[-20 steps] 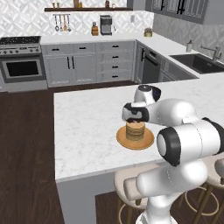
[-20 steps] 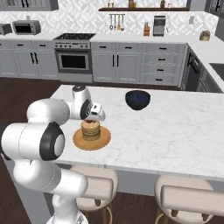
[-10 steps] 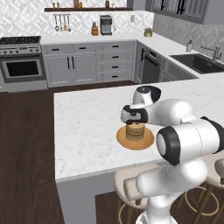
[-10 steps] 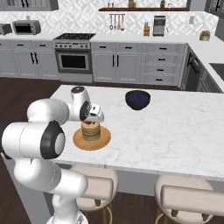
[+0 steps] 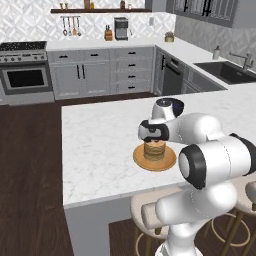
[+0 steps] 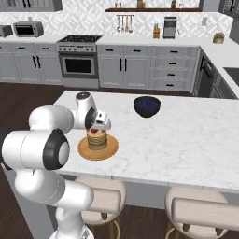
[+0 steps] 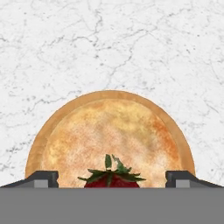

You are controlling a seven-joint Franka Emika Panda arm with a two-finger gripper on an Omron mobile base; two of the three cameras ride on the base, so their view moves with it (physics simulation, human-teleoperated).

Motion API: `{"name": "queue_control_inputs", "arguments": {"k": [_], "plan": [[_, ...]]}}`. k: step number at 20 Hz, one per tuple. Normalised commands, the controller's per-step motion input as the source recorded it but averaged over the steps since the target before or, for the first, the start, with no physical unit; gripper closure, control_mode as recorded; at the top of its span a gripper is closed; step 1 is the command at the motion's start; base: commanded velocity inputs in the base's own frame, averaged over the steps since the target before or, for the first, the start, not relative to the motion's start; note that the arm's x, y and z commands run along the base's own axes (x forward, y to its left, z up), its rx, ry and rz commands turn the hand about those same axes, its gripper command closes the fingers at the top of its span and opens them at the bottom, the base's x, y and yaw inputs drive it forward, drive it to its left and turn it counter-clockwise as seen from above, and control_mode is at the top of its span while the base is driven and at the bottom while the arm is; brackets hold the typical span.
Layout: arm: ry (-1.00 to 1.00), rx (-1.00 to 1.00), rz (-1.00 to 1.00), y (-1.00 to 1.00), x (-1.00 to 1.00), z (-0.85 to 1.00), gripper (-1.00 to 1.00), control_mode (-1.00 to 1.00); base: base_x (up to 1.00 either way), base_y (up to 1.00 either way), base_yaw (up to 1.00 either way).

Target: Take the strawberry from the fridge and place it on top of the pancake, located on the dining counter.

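Red and leafy-topped, the strawberry [image 7: 112,178] lies at the 6 o'clock edge of the hand view, on the tan top of the pancake [image 7: 111,135]. The pincer [image 7: 112,177] stands wide: its two dark fingertips [image 7: 43,177] sit far out at either side of the fruit, apart from it, with nothing held between them. In the right base view the strawberry [image 6: 94,131] shows as a small red spot on the pancake [image 6: 97,139], right under the pincer [image 6: 97,127]. The stack rests on an orange-brown plate [image 6: 108,151] on the white marble worktop [image 6: 186,140]. In the left base view the pincer [image 5: 152,138] hangs just over the pancake [image 5: 154,150]. Beyond the plate, toward 1 o'clock in the right base view, a dark blue bowl [image 6: 147,106] stands on the worktop, well apart from the stack. Farther back, a stove [image 6: 78,60] sits among grey cabinets [image 6: 151,66].
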Motion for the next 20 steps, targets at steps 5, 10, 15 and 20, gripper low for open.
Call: {"name": "queue_control_inputs", "arguments": {"k": [5,10,15,20], "plan": [[-0.01,-0.01,-0.01,-0.03,-0.02,0.21,-1.00,-1.00,0.00,0.00,0.00],[-0.07,-0.02,-0.01,-0.01,-0.23,0.42,-1.00,-1.00,0.00,0.00,0.00],[0.00,0.00,0.00,0.03,-0.64,0.64,-1.00,-1.00,0.00,0.00,0.00],[0.01,-0.01,0.05,0.56,-1.00,0.18,-1.00,-1.00,0.00,0.00,0.00]]}}
